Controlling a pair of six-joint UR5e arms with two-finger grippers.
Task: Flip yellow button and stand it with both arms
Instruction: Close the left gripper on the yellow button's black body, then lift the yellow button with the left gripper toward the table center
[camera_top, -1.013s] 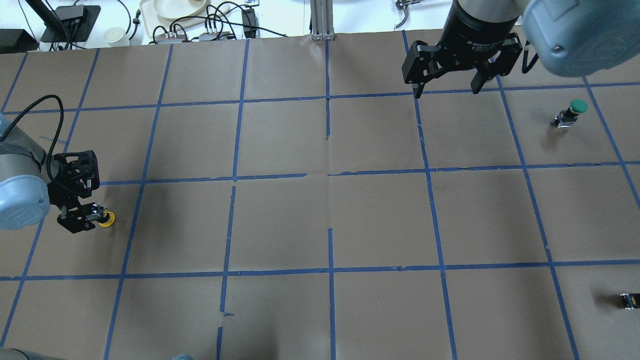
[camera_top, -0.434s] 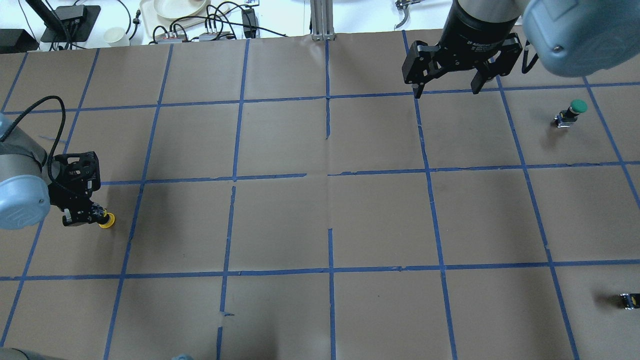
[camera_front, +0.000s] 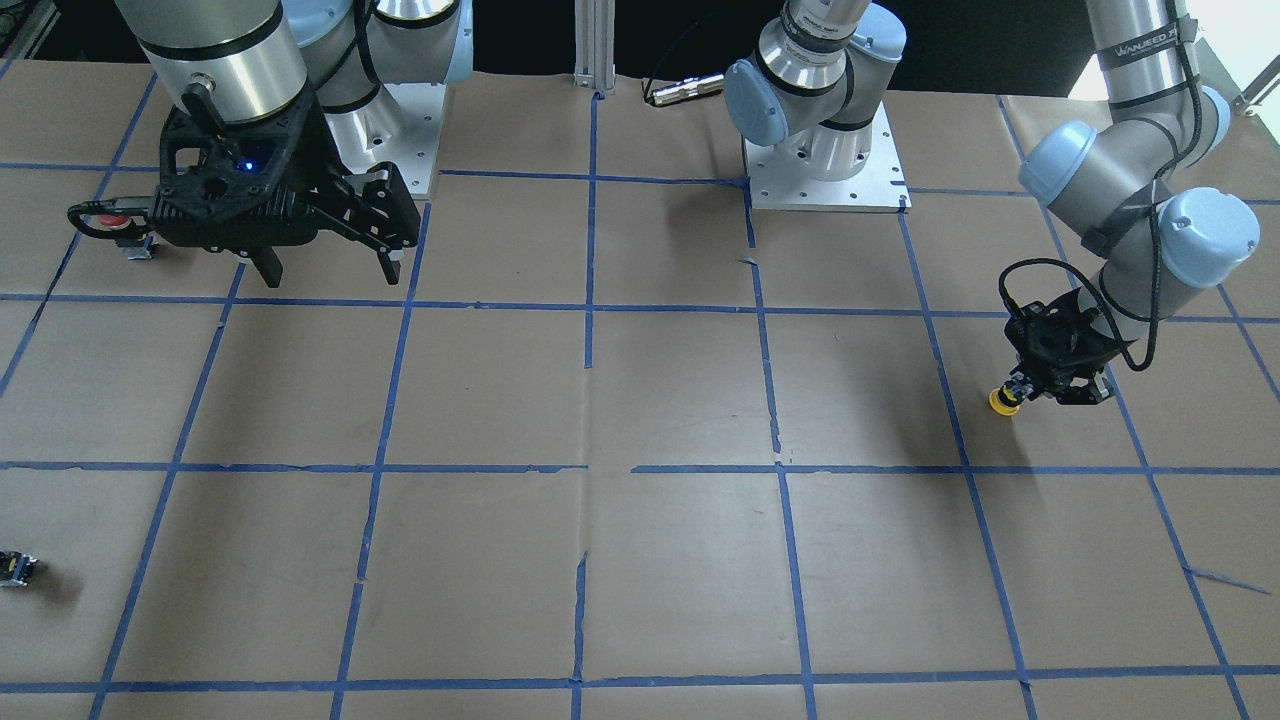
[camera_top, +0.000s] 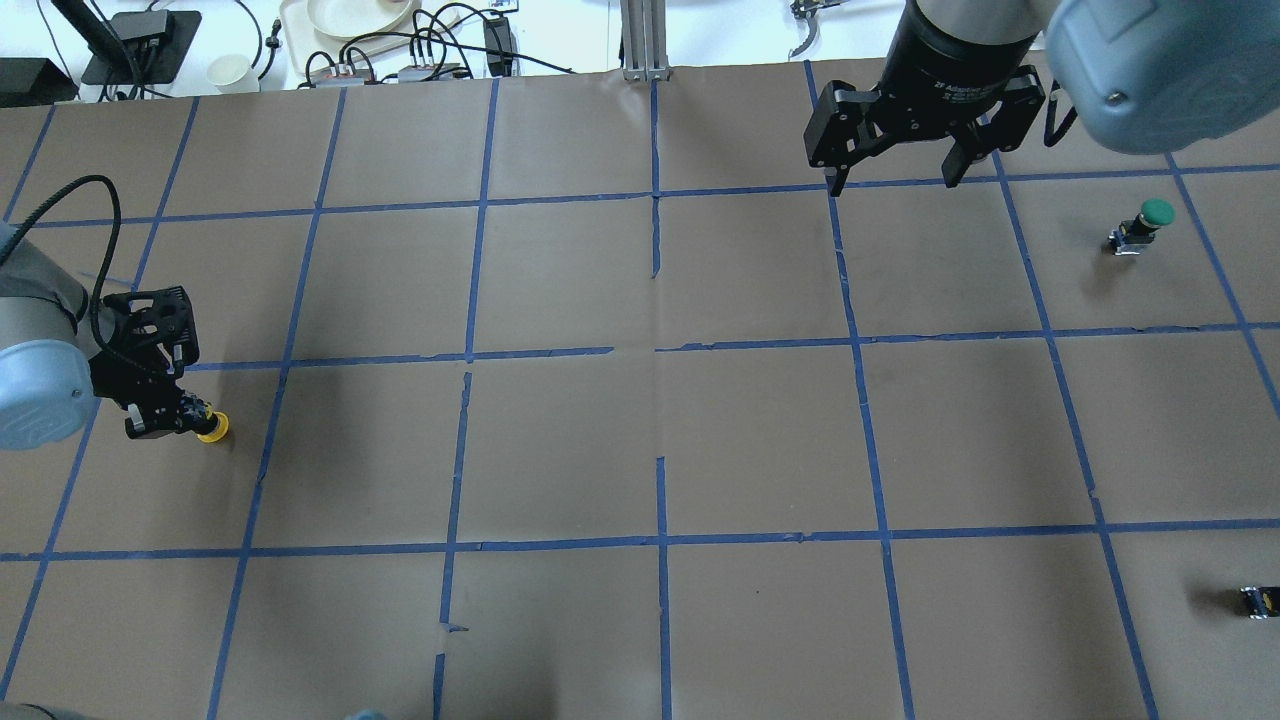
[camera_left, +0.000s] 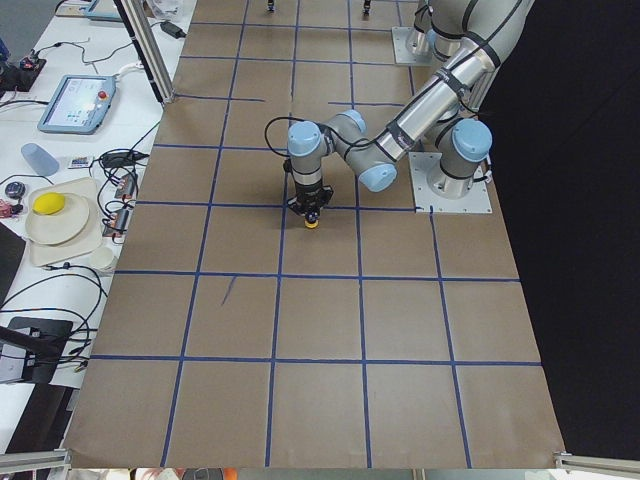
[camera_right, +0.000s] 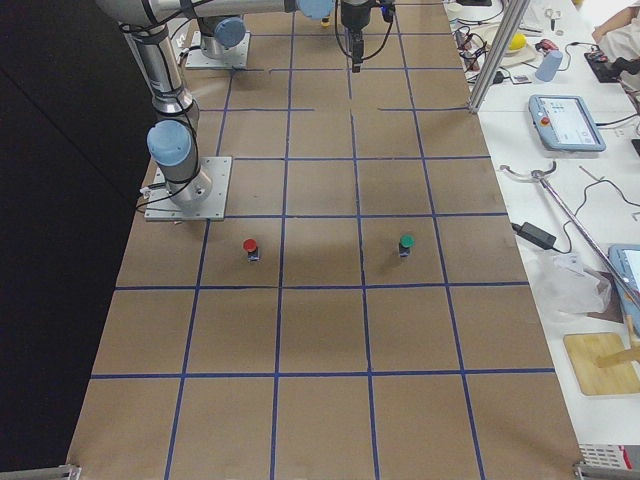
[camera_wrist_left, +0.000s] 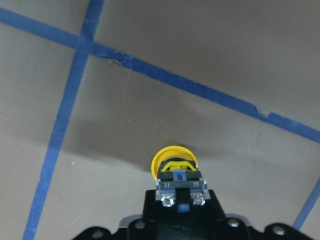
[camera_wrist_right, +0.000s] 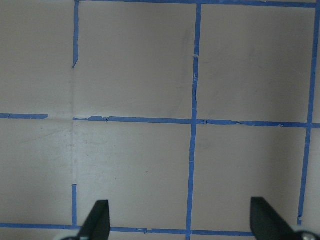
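The yellow button (camera_top: 211, 429) has its yellow cap pointing down and away from the left gripper (camera_top: 190, 420), which is shut on its black-grey base. It also shows in the front view (camera_front: 1004, 400), the left wrist view (camera_wrist_left: 174, 162) and the left side view (camera_left: 312, 222), close above the brown paper. In the front view the left gripper (camera_front: 1022, 387) is at the right. The right gripper (camera_top: 893, 180) hangs open and empty high over the far right of the table; it also shows in the front view (camera_front: 328, 268) and the right wrist view (camera_wrist_right: 180, 220).
A green-capped button (camera_top: 1140, 228) stands at the far right. A red-capped button (camera_right: 250, 249) stands near the right arm's base. Its black-and-yellow base shows at the near right edge. Blue tape lines grid the brown paper (camera_top: 660, 430).
The left gripper has turned and shifted a little toward the far side with the yellow button in it. The right gripper has stayed in place.
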